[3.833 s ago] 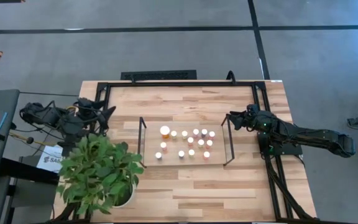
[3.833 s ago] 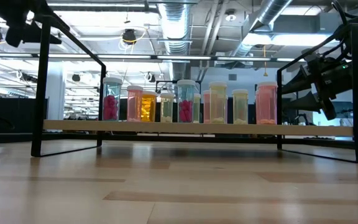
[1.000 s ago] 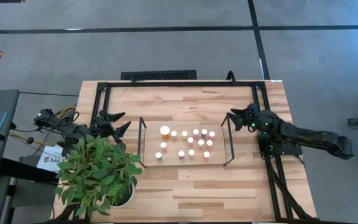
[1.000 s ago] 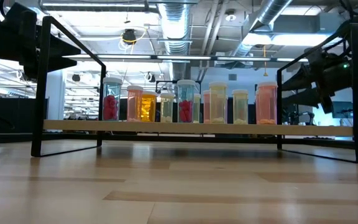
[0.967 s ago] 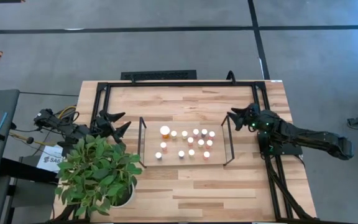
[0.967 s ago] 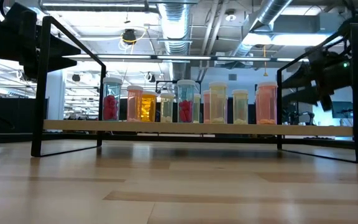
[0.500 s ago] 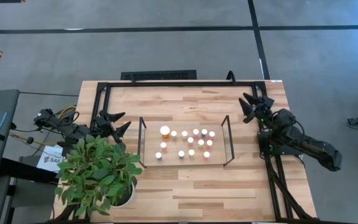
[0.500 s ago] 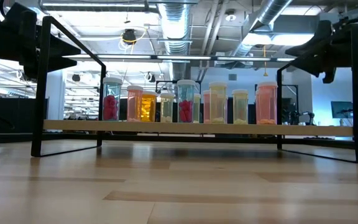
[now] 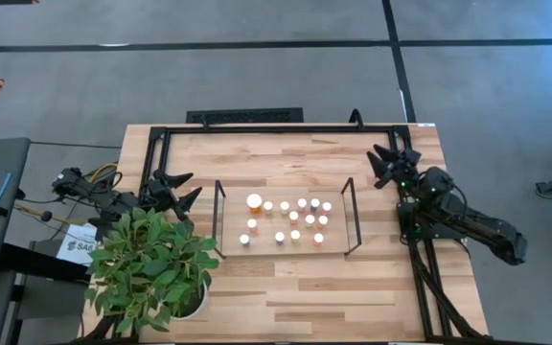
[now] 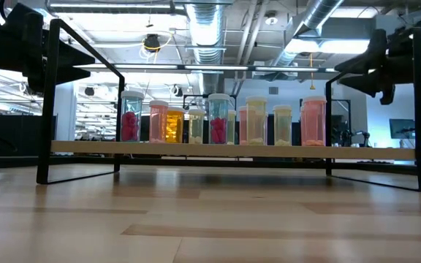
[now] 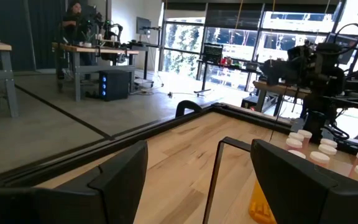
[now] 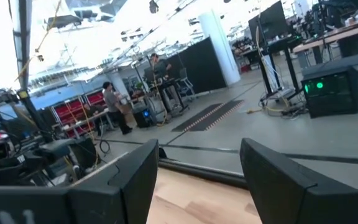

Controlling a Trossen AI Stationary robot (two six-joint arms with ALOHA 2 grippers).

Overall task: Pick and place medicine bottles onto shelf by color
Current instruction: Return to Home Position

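The shelf [image 9: 336, 230], a light-wood board between two black wire ends, stands mid-table. Several medicine bottles [image 9: 294, 217] with white caps stand upright on it. In the low view they show red, orange and pale bodies [image 10: 218, 120] in a row on the board [image 10: 232, 150]. My left gripper [image 9: 194, 184] is open, level, off the shelf's left end, and touches nothing. Its wrist view [image 11: 197, 180] looks past the shelf's wire end [image 11: 218, 168] at the bottles [image 11: 316, 152]. My right gripper [image 9: 374, 163] is open and raised, beyond the shelf's far right corner, and empty [image 12: 197, 180].
A potted plant [image 9: 151, 268] stands at the near left, close under my left arm. A black frame [image 9: 276, 127] runs around the table. Bare wood lies on the shelf's near and far sides. People stand in the room beyond [image 12: 114, 102].
My right gripper has drawn away from the shelf's right end, risen and swung toward the table's far edge, tipping a little upward. It has stayed open and empty. The bottles and the shelf have not moved.
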